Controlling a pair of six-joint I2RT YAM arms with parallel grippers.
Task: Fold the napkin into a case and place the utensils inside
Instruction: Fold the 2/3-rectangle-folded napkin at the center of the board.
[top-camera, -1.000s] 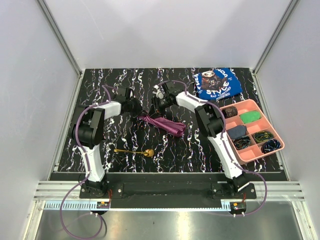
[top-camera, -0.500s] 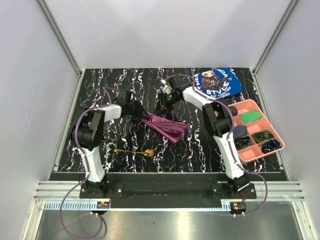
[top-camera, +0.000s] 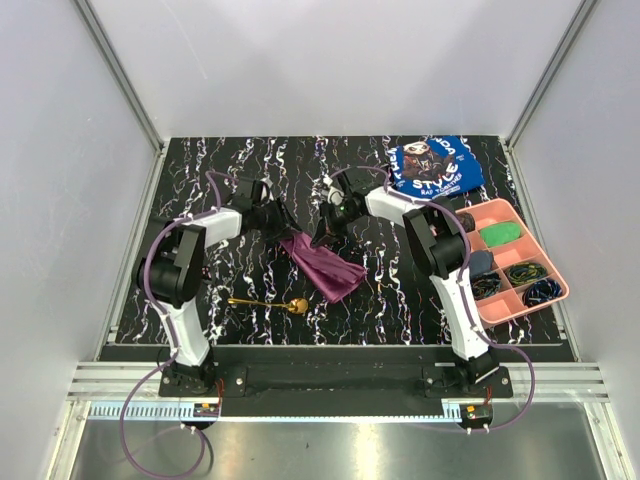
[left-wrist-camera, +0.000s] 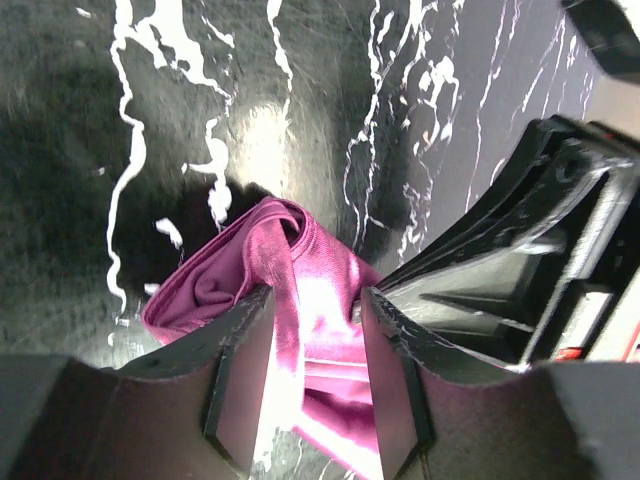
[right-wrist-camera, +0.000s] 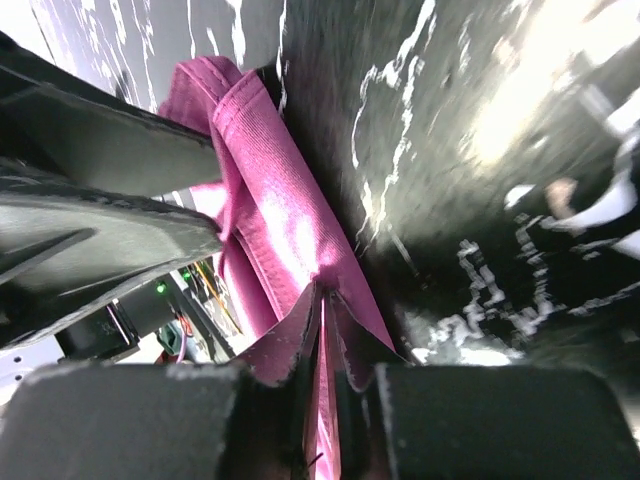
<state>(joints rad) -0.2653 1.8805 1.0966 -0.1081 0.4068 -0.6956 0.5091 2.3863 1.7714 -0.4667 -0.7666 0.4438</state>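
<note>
Left wrist view is showing my left pincer (left-wrist-camera: 315, 300) standing partly open, straddling the bunched napkin (left-wrist-camera: 225, 275) and apparently not clamping it. To its right, my right pincer (right-wrist-camera: 322, 300) is pinching a napkin edge, jaws nearly together. Pulling from that side alone risks dragging the crumpled cloth instead of spreading it. The spoon (top-camera: 268, 302) is lying well nearside of both pincers.

- Your napkin (top-camera: 325, 262) lies mid-way across the bench (top-camera: 392, 300).
- The spoon (top-camera: 268, 302) lies before it, toward your left.
- The tray (top-camera: 474, 206) sits at your right, a cloth (top-camera: 435, 165) behind it.
</note>
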